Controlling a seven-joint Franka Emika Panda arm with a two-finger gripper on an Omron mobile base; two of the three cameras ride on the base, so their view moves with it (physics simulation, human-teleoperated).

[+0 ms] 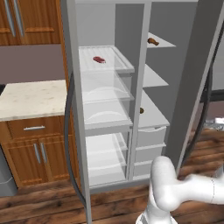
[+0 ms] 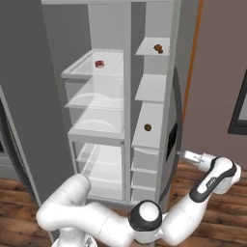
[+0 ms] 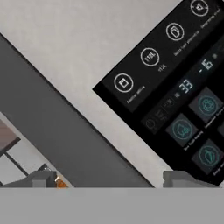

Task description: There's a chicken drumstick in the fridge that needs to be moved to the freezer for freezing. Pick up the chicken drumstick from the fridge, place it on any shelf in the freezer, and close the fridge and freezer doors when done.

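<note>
The chicken drumstick is seen on the top right shelf, near its front edge. One red meat piece is found mid-shelf at upper left; one small brown item lies lower right. The gripper is held against the door panel, fingers spread apart, nothing gripped.

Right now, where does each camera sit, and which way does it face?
Left base view: behind the arm's left, facing the open fridge; white arm at lower right.
Right base view: behind the arm's right, facing the same shelves; the arm reaches right, pincer by the door.
Hand view: on the hand, close on the door's black control panel; pincer finger tips at the bottom.
Both base views share the chicken drumstick on the top right shelf and red meat at upper left.
</note>
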